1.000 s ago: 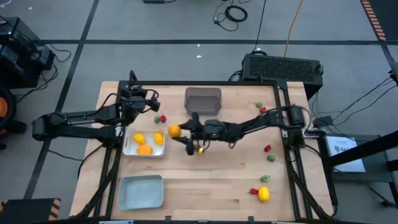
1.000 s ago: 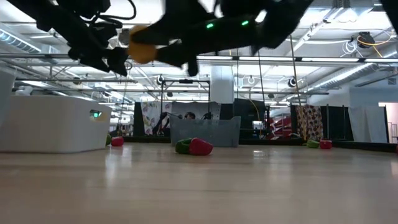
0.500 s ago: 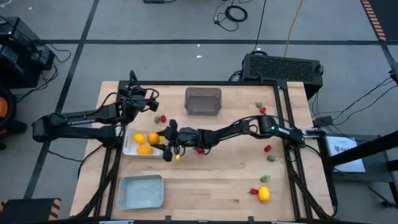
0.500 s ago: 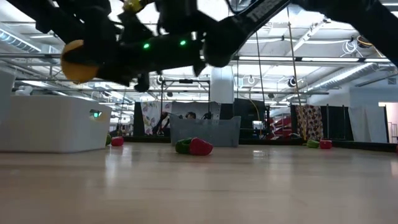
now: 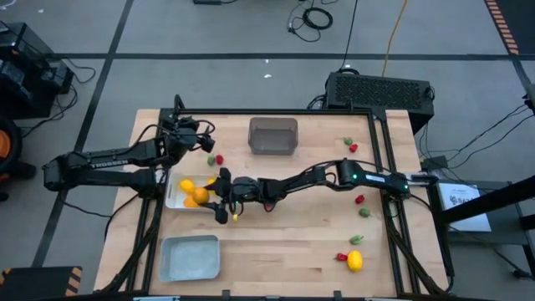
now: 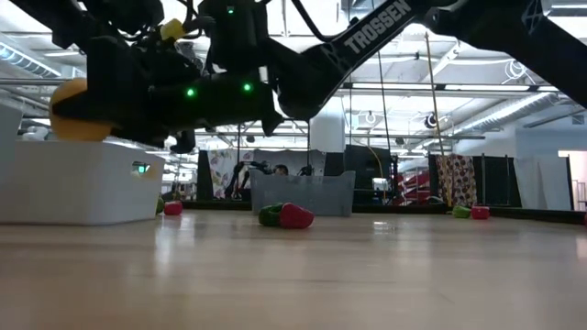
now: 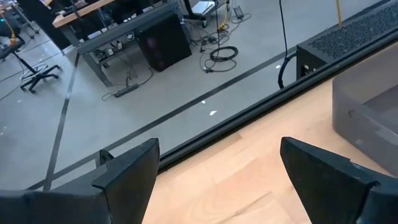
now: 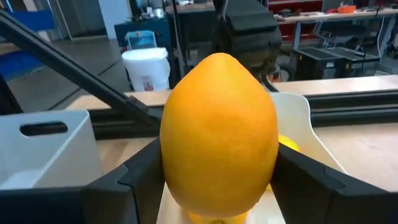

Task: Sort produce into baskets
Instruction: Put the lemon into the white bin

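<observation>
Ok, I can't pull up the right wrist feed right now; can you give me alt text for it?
A large orange fruit fills the centre, held between the right gripper's two dark fingers. Just beyond it lies the white tray with a yellow fruit inside; the wooden table and a workshop lie behind.

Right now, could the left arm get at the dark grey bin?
Probably yes. The left gripper hangs open at the table's far left, and the dark grey bin sits a short way along the same far edge with bare wood between. The right gripper is busy nearer, over the white tray.
</observation>
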